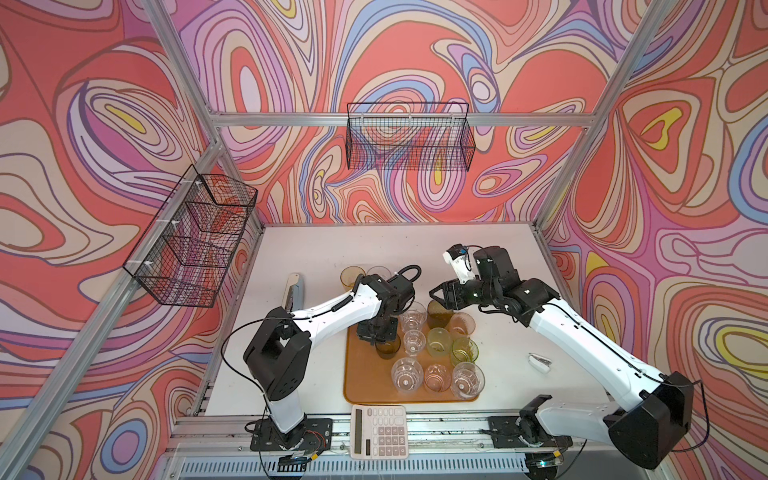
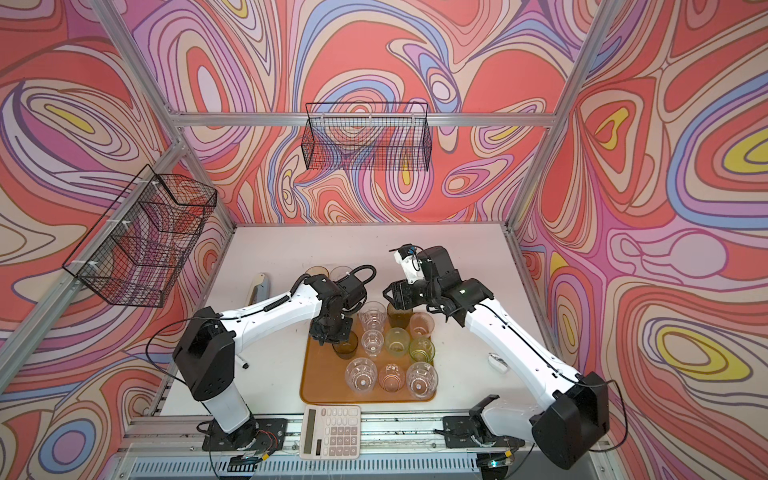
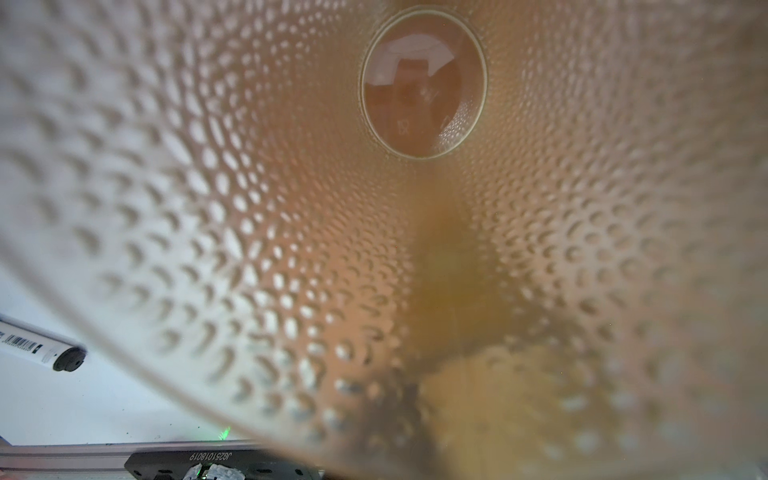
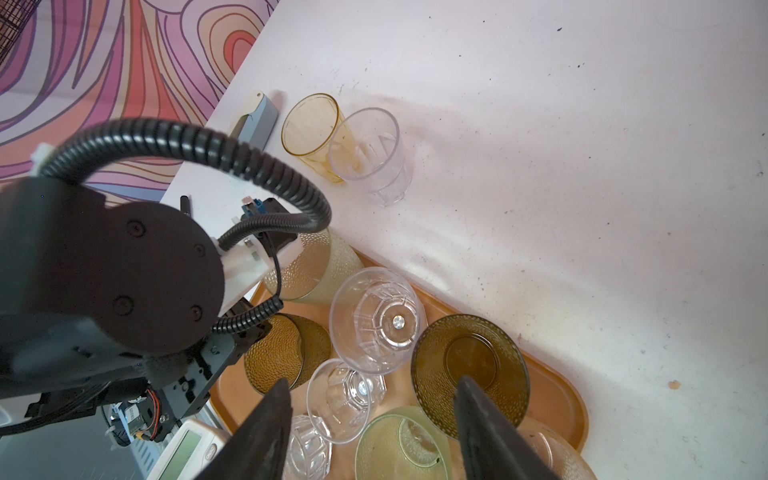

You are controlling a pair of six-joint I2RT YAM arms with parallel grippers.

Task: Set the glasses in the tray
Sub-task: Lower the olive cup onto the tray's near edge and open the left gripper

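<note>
Two glasses (image 4: pixel 309 129), amber and clear, stand side by side on the table (image 1: pixel 498 257) behind the tray (image 1: pixel 365 386), the rest upright in it; left gripper (image 1: pixel 376 340) at olive-brown glass (image 1: pixel 390 351), jaw state unclear; right gripper (image 4: pixel 372 381) spread, empty.

The white surface (image 1: pixel 478 249) carries an orange tray (image 1: pixel 365 386), which is under the left claw (image 1: pixel 377 340). Beyond that claw an amber glass (image 1: pixel 352 276) and a clear glass (image 1: pixel 378 272) stand side by side, with a grey tool (image 1: pixel 293 291) near them. A calculator (image 1: pixel 378 432) lies at the front edge.

Calculator (image 1: pixel 378 432), wire baskets (image 1: pixel 409 137) and perhaps a stapler (image 1: pixel 294 286) appear.
</note>
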